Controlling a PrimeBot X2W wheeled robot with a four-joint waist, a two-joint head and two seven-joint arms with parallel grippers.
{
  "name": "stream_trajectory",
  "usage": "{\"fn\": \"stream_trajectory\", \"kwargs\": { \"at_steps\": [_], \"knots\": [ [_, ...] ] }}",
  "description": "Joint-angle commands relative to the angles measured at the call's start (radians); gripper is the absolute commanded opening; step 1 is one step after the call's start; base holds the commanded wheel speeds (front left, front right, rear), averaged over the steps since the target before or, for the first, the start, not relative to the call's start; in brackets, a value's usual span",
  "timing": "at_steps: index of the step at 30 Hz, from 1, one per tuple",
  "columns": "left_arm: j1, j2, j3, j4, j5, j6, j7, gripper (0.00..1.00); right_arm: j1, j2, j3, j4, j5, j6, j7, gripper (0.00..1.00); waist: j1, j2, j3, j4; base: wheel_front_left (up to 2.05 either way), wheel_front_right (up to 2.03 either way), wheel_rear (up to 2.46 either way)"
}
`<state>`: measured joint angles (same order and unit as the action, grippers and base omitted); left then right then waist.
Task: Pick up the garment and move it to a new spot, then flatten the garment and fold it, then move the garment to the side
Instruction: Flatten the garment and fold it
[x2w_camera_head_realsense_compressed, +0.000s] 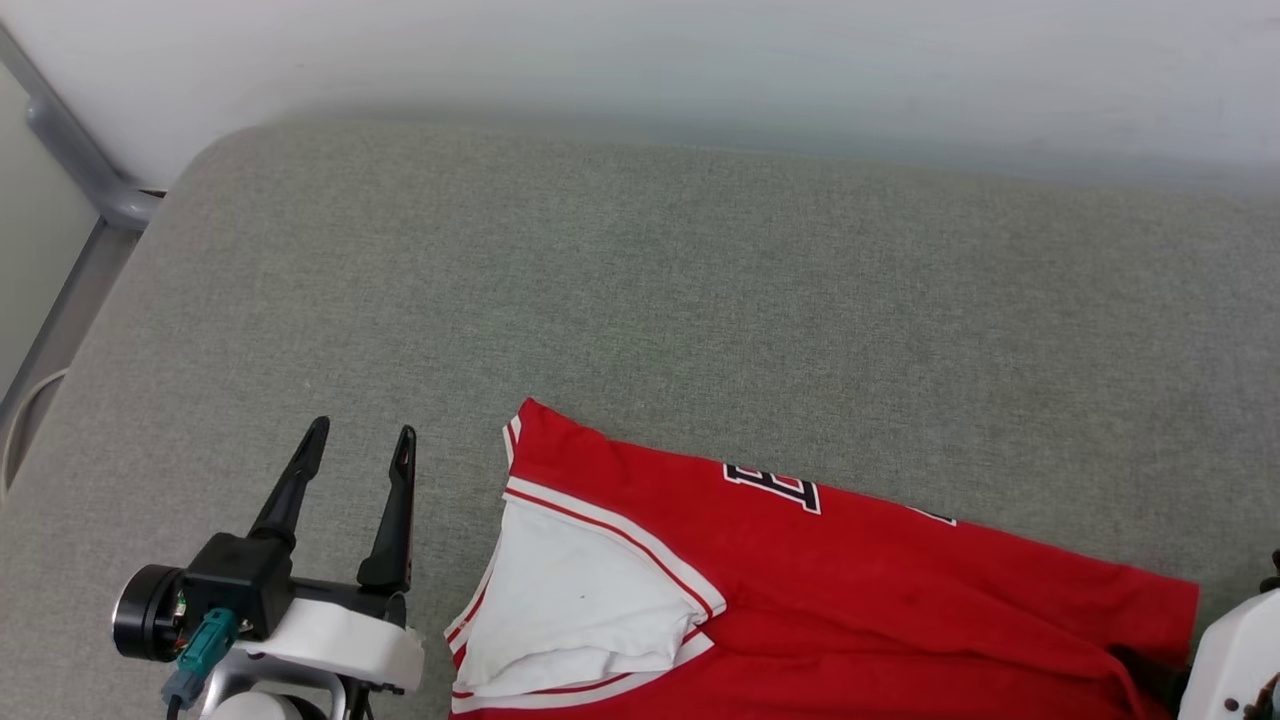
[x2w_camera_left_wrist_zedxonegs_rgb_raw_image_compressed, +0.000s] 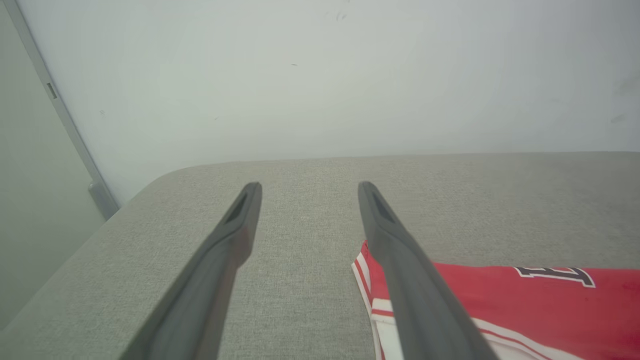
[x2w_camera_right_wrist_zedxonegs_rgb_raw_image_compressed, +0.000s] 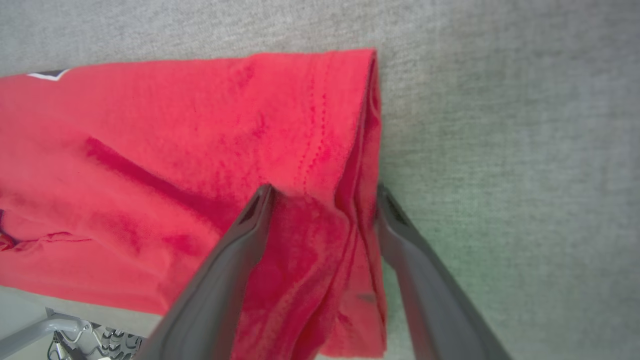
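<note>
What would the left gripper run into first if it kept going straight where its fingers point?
Probably nothing close: the left gripper, jaws open, points across the grey cushion toward the white wall. The red shirt lies off to its right, outside that line. Depth is unclear, so cushion or wall.

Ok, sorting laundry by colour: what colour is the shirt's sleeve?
The sleeve is white with red-striped trim, clearest in the head view.

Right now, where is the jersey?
Head view: the jersey lies at the near edge of the grey pad, centre to right, its white sleeve beside the left gripper.
</note>
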<state>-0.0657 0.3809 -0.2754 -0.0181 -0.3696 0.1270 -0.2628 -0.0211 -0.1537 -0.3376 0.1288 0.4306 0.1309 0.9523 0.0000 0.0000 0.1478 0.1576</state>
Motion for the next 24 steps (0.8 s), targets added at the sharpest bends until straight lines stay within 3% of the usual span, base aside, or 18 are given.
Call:
{"fn": "stream_trajectory", "kwargs": {
  "at_steps": [1, 7, 13, 14, 15, 16, 24],
  "knots": [
    [0.007, -0.007, 0.008, 0.003, 0.005, -0.006, -0.002, 1.0, 0.004, 0.026, 0.019, 0.018, 0.001, -0.001, 0.009, 1.0, 0.0, 0.0, 0.005, 0.002, 0.0, 0.0, 0.0],
    [-0.007, -0.063, 0.063, 0.032, 0.053, -0.068, -0.002, 1.0, 0.0, 0.083, 0.103, 0.061, 0.027, 0.002, -0.013, 1.0, 0.0, 0.0, 0.022, 0.005, 0.0, 0.0, 0.0],
    [-0.001, -0.092, 0.099, 0.052, 0.081, -0.103, -0.002, 1.0, -0.001, 0.098, 0.145, 0.074, 0.053, 0.006, -0.04, 0.98, 0.0, 0.0, 0.011, 0.002, 0.0, 0.0, 0.0],
    [0.001, -0.096, 0.106, 0.056, 0.086, -0.109, -0.002, 1.0, -0.001, 0.096, 0.15, 0.077, 0.05, 0.006, -0.045, 0.49, 0.0, 0.0, 0.008, 0.001, 0.0, 0.0, 0.0],
    [0.004, -0.098, 0.111, 0.059, 0.089, -0.113, -0.002, 1.0, 0.0, 0.09, 0.153, 0.079, 0.042, 0.006, -0.053, 0.09, 0.0, 0.0, 0.005, 0.001, 0.0, 0.0, 0.0],
    [0.008, -0.102, 0.117, 0.06, 0.094, -0.117, -0.002, 1.0, 0.001, 0.082, 0.155, 0.081, 0.037, 0.005, -0.061, 0.0, 0.0, 0.0, 0.002, 0.0, 0.0, 0.0, 0.0],
    [0.022, -0.126, 0.157, 0.068, 0.122, -0.147, -0.002, 1.0, -0.013, 0.005, 0.12, 0.09, 0.019, -0.001, -0.134, 0.0, 0.0, 0.0, -0.018, -0.009, 0.0, 0.0, 0.0]
  ]
}}
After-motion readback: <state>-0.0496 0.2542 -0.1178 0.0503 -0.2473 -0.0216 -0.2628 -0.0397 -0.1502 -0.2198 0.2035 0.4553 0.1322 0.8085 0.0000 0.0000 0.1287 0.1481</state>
